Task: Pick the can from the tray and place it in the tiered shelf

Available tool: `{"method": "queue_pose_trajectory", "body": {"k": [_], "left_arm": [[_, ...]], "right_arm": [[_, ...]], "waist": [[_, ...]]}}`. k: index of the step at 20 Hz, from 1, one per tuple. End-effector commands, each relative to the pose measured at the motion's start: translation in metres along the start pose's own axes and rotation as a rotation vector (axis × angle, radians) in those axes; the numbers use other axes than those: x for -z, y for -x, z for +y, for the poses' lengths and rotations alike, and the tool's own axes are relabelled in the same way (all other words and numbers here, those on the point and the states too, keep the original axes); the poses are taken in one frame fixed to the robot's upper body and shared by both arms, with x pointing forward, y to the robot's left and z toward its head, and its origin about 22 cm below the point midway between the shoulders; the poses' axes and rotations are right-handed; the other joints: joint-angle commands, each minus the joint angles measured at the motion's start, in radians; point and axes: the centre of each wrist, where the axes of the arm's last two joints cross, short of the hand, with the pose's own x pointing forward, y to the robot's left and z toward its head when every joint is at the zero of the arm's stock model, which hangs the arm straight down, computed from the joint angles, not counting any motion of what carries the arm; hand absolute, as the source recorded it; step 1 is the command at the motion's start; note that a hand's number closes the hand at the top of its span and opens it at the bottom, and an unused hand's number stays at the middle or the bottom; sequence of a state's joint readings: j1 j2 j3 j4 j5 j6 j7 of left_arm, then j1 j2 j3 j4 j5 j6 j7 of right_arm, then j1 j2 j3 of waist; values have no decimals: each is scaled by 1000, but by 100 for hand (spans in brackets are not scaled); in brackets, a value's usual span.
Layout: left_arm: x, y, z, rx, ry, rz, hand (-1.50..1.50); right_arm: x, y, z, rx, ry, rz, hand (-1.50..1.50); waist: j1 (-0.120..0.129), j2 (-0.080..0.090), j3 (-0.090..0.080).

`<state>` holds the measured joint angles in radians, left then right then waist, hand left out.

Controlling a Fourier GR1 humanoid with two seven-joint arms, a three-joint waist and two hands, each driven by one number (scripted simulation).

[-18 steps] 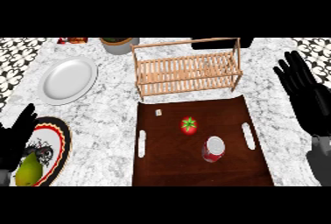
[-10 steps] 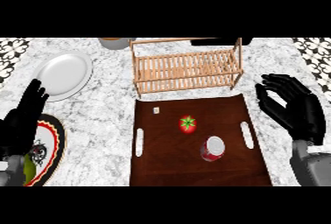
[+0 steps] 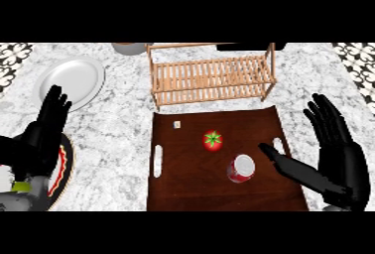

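Note:
A red can with a white top [image 3: 241, 169] stands on the dark brown tray [image 3: 183, 193], right of its middle. A red tomato with a green stalk [image 3: 212, 140] lies on the tray just above and left of the can. The wooden tiered shelf [image 3: 212, 74] stands beyond the tray's far edge. My right hand [image 3: 338, 158] is open at the tray's right side, its thumb stretched toward the can and ending just short of it. My left hand [image 3: 42, 138] is open with fingers up at the left edge, over a dark plate.
A white plate [image 3: 72, 81] lies at the back left. A dark plate with a red and white rim [image 3: 60, 171] sits under my left hand. A grey bowl [image 3: 129, 47] shows at the top edge. A small white tag [image 3: 176, 125] lies on the tray's far left corner.
My right hand has come down and inward from the right side to beside the can. My left hand has risen a little. The view has barely changed, so the shelf and tray sit about where they were.

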<state>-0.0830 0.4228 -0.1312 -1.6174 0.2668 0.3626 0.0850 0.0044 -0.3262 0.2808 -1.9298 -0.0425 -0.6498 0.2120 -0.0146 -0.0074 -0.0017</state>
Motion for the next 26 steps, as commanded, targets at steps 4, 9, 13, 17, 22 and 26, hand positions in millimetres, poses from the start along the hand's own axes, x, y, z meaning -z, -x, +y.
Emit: {"method": "queue_pose_trajectory", "body": {"k": [4, 9, 13, 17, 22, 26], "left_arm": [[-1, -2, -4, 10, 7, -18, 0], [-5, -6, -20, -3, 50, -26, 0], [-3, -9, -25, 9, 57, -33, 0], [1, -10, -33, -4, 78, -35, 0], [-2, -4, -23, 3, 67, -35, 0], [4, -13, -20, 2, 46, -32, 0]], "right_arm": [[-24, -32, -6, -357, -268, 142, -150], [-11, -44, -12, -742, -295, 224, -150], [1, -65, 0, -960, -267, 319, -150], [-3, -67, 37, -1038, -281, 422, -150], [5, -66, 68, -1138, -278, 475, -150], [16, -40, 80, -1261, -262, 537, -150]], "waist": [[9, -1, -7], [28, 2, -10], [48, 7, -9], [53, 11, -7], [51, 7, -5], [43, 8, -5]]}}
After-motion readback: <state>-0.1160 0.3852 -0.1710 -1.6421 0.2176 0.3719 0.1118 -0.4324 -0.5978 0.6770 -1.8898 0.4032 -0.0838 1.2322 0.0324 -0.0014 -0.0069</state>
